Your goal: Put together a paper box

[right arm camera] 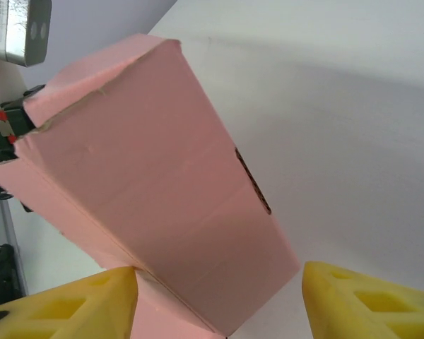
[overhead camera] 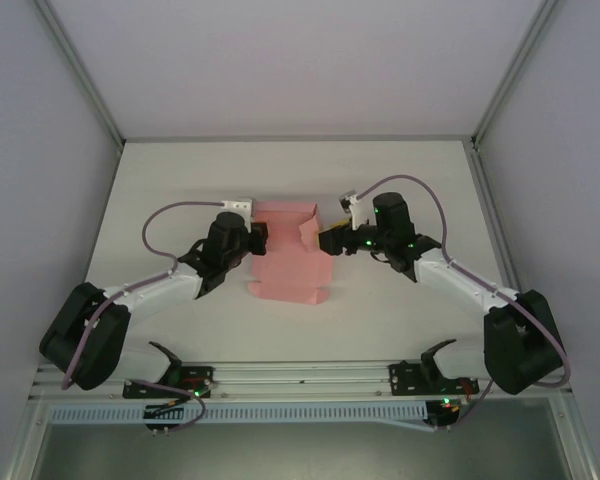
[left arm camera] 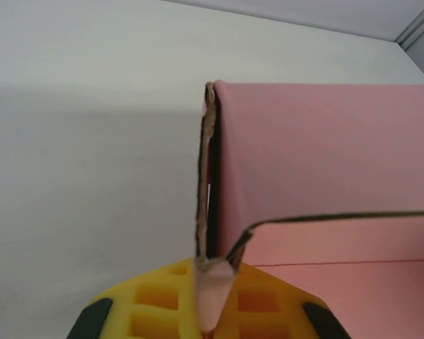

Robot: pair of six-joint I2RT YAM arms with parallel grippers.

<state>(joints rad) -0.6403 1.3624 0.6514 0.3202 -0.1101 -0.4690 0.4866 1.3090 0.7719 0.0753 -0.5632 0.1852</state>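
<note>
Left claw (left arm camera: 212,300) pinched a thin upright wall of the creased pink paper box (overhead camera: 290,272); right claw (overhead camera: 328,241) gaped apart.

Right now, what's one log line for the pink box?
paper box: half-folded, on table | left tool: shut on paper box wall | right tool: open, paper box between fingers

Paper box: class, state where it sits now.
In the top view, the paper box lies centrally between the left gripper, which pinches its edge, and the right gripper.

Grey walls (overhead camera: 30,150) enclose a white table (overhead camera: 180,180) with a near-edge aluminium rail (overhead camera: 300,373).
</note>
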